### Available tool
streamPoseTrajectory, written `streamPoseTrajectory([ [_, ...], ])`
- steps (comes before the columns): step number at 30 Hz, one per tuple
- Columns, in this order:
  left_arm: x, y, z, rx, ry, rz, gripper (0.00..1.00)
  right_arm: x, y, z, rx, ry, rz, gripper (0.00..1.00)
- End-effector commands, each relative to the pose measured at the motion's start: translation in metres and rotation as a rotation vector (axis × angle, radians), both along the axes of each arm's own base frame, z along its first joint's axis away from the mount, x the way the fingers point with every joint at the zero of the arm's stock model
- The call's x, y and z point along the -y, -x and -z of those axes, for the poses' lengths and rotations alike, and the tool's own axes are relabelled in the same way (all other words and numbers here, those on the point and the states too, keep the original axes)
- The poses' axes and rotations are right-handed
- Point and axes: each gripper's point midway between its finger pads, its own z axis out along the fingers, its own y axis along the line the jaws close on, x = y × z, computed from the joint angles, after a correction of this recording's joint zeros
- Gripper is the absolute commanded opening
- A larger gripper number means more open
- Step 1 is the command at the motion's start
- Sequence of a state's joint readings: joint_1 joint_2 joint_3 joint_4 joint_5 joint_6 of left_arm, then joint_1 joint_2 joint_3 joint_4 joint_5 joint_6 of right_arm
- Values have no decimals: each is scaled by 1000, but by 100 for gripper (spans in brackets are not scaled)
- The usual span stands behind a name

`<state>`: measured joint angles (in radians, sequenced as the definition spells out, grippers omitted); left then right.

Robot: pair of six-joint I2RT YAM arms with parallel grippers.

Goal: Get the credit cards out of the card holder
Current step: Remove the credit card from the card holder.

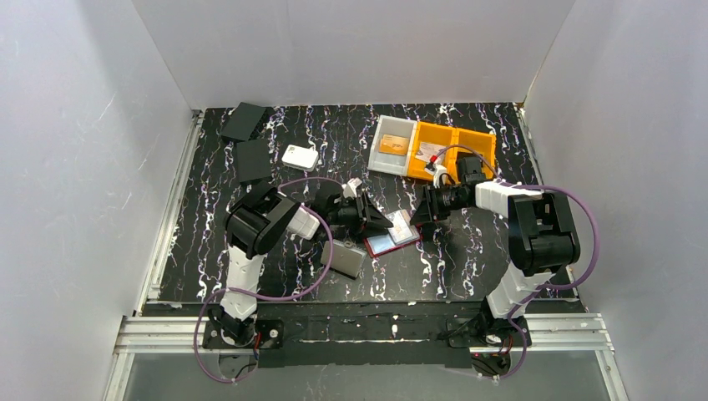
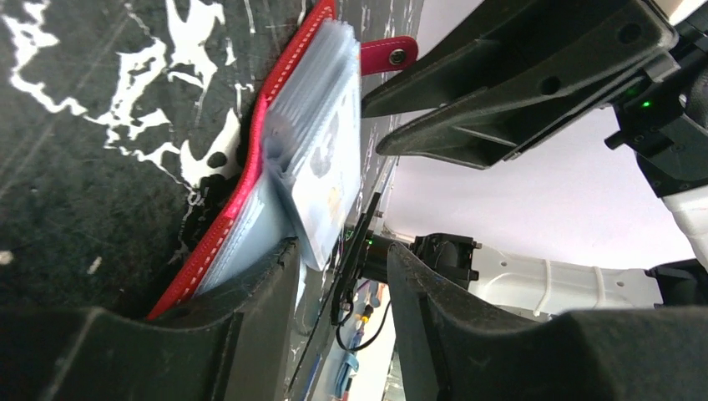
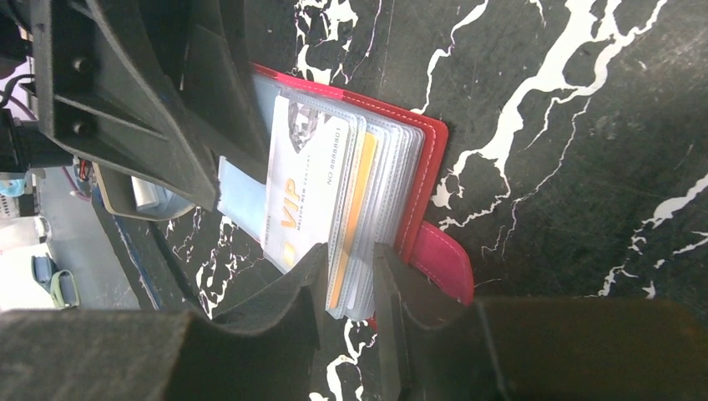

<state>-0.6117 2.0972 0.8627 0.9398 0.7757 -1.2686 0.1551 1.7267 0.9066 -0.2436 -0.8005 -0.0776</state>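
Observation:
The red card holder (image 1: 389, 241) lies open on the marble table between both arms, its clear sleeve pages fanned up. A white VIP credit card (image 3: 296, 188) and an orange card (image 3: 356, 219) sit in the sleeves. My right gripper (image 3: 351, 251) is closed on the edge of the sleeve stack, beside the snap tab (image 3: 442, 261). My left gripper (image 2: 342, 249) is open, with one finger (image 2: 263, 309) lying against the holder's (image 2: 230, 217) lower page and nothing between the jaws. In the top view the left gripper (image 1: 374, 219) and right gripper (image 1: 419, 217) flank the holder.
A flat grey case (image 1: 344, 259) lies just left of the holder, under the left arm. At the back are a white tray (image 1: 382, 159) holding an orange card (image 1: 393, 145), an orange bin (image 1: 477, 142), a white rounded box (image 1: 299, 157) and two dark flat items (image 1: 244, 121).

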Motion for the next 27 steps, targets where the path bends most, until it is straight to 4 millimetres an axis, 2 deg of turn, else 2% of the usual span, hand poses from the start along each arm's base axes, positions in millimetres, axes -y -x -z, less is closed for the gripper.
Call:
streamPoseTrajectory([
  [1,3,-6,0,-5,1,-31,43,-3,-1,-4,12,-31,-6,35],
  [10,7,-8,11,-31,-20,-38,42,-6,2,2,-20,-41,0,32],
  [17,15,-12,14,-38,-15,-29,34,-1,3,21,-26,77,-4,18],
  [23,14,-11,17,-36,-28,-23,26,-2,3,25,9,150,-35,20],
  [27,14,-10,16,-24,-37,-15,24,9,-8,16,69,209,-23,26],
])
